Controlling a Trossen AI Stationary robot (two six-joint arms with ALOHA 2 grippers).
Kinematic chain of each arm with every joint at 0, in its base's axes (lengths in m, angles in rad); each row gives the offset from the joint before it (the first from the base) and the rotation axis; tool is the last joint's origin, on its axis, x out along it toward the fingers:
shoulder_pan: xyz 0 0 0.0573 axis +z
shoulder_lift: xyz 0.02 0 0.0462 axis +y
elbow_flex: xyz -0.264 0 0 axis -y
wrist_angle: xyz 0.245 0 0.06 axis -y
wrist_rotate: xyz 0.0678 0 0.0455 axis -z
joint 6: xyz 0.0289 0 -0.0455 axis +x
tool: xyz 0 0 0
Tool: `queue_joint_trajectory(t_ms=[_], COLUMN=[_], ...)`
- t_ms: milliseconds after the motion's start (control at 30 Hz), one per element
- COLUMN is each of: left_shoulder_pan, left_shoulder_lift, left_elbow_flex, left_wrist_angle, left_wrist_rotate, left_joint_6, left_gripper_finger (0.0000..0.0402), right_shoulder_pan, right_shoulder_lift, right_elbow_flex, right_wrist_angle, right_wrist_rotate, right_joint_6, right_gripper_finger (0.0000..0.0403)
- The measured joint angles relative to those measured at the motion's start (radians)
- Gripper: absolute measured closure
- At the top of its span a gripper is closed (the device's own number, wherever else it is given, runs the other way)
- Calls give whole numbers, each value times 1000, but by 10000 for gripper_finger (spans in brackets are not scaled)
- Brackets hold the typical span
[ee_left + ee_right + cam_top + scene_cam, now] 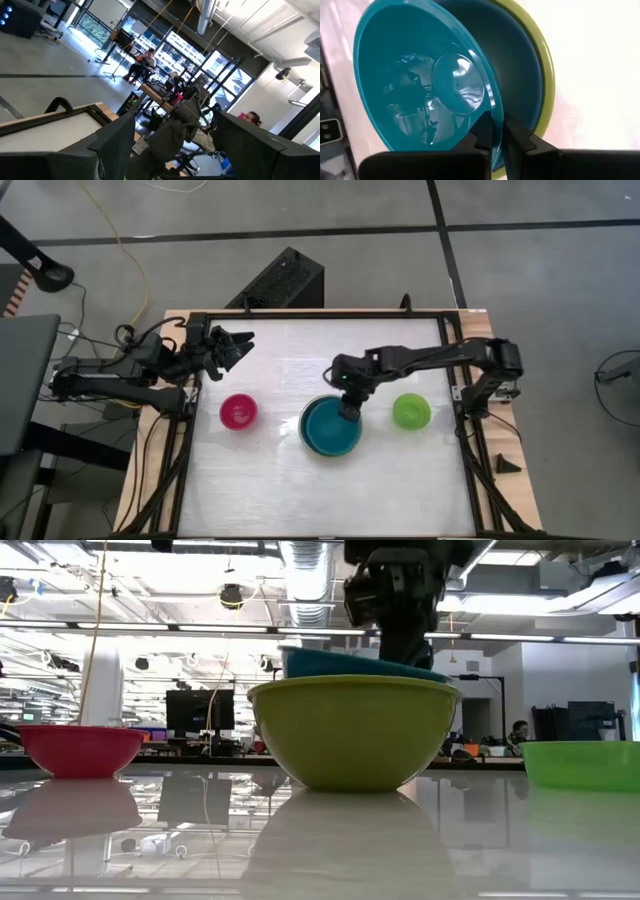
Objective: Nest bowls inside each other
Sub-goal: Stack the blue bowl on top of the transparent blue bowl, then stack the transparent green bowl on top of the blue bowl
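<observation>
An olive-green bowl [352, 735] stands mid-table with a darker blue bowl [515, 65] inside it. A teal bowl [410, 85] sits tilted in that one, its rim showing above the olive rim in the low view [350, 663]. My right gripper [497, 127] is shut on the teal bowl, reaching in from the table's right [349, 408]. A magenta-pink bowl [238, 411] stands on its base to the stack's left, a small bright green bowl [411, 411] to its right. My left gripper [238, 348] hangs open above the table's far left corner, holding nothing. My right gripper pinches the teal bowl's rim [495, 117] on the side toward the table's far edge, with one finger [482, 135] inside the bowl and one [517, 137] outside. The fingers slant down from above. The bowl is tilted inside the blue bowl; what its underside rests on is hidden.
Bare white tabletop [330, 500] lies between the bowls and the near edge. A black box [280, 280] stands on the floor beyond the far edge. People and desks show in the room behind.
</observation>
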Motion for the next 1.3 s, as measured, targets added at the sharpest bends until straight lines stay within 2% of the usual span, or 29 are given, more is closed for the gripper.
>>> queue_joint_trajectory(t_ms=[100,333,467,567,767,900,1133,1300], left_shoulder_pan=[0,0,0,0,0,0,0,0], left_shoulder_lift=[0,0,0,-3,-9,-8,-7,-7], left_elbow_flex=[0,0,0,0,0,0,0,0], left_wrist_angle=[0,0,-19,-84,-332,-422,-420,-448], left_wrist_rotate=[0,16,35,57,78,84,84,84], left_joint_6=[-1,-1,-1,3,-30,-59,-56,-54], left_gripper_finger=[132,132,132,132,132,132,132,132], right_shoulder_pan=[0,0,-6,-6,14,51,158,241], right_shoulder_lift=[44,54,17,-30,-150,-218,-353,-434], right_elbow_flex=[25,79,92,92,92,82,-101,-271], right_wrist_angle=[-11,-12,-30,-73,-252,-371,-393,-324], right_wrist_rotate=[-4,29,33,61,165,202,201,204], right_joint_6=[0,16,44,80,114,139,317,443], right_gripper_finger=[331,151,93,84,99,101,101,101])
